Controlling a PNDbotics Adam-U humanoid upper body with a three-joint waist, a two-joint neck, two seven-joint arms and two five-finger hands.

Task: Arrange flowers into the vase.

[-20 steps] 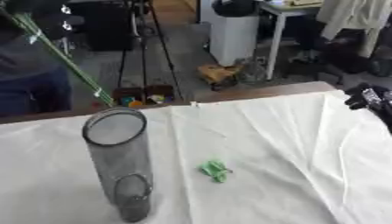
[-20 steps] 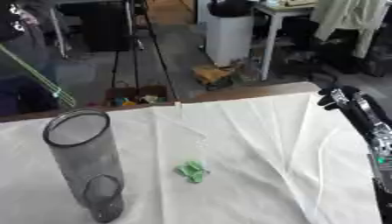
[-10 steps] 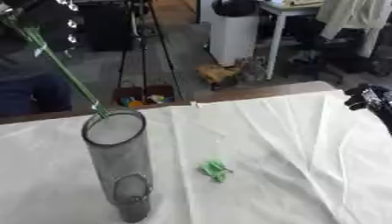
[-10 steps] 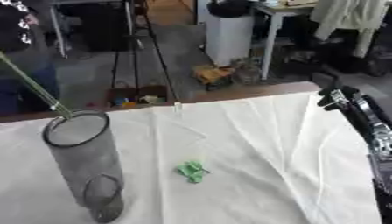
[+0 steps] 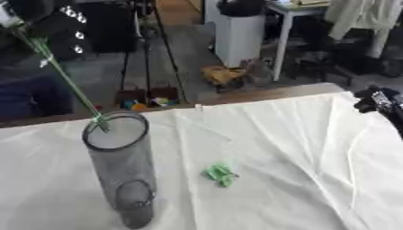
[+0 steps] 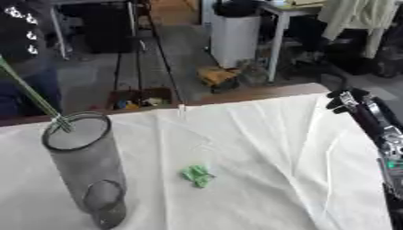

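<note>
White cloth covers the table and fills the lower part of both views, wrinkled, with its far edge running from nine o'clock up toward two o'clock. On it, at about eight o'clock, stands a tall see-through grey vase, a plain upright tube with an open round mouth; a smaller round rim shows through its wall low down.

A long green flower stem slants from the upper left corner, at eleven o'clock, down to the vase mouth. Its lower end sits just at or inside the far rim of the vase; whether it touches the glass cannot be told. The top of the stem runs out of the picture at the upper left, among dark shapes there, and what holds it is the black left hand, only partly seen.

The right hand, black, shows at three o'clock at the edge of the cloth, well apart from the vase, with its arm trailing down the right side. Its fingers look curled in and hold nothing.

Near the centre of the cloth, just right of the vase base, lies a small crumpled green scrap.

No writing or label can be read anywhere.
</note>
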